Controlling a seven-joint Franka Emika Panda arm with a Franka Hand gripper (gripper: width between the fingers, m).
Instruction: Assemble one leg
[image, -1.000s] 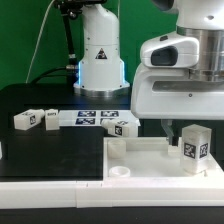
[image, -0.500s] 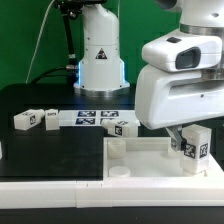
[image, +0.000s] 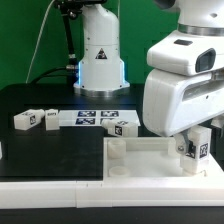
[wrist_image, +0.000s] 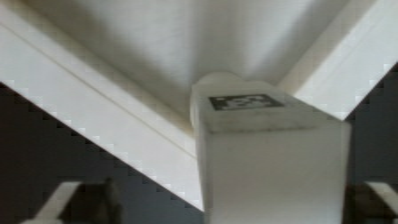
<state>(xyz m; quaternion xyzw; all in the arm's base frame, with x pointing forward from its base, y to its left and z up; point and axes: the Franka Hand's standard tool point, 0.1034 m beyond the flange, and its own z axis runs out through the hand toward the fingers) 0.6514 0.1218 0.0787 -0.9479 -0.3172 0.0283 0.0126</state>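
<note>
Black tabletop (image: 40, 98) under a green backdrop carries a large white tray (image: 140, 160) at the front. The leg (image: 198, 150) stands upright over the tray's corner at the exterior view's right, tag facing outward, directly under the gripper (image: 188, 135). Three loose legs (image: 27, 120) lie behind, near the marker board (image: 92, 117). The wrist view shows the leg between both fingers (wrist_image: 71, 200); whether they pinch it, I cannot tell.
</note>
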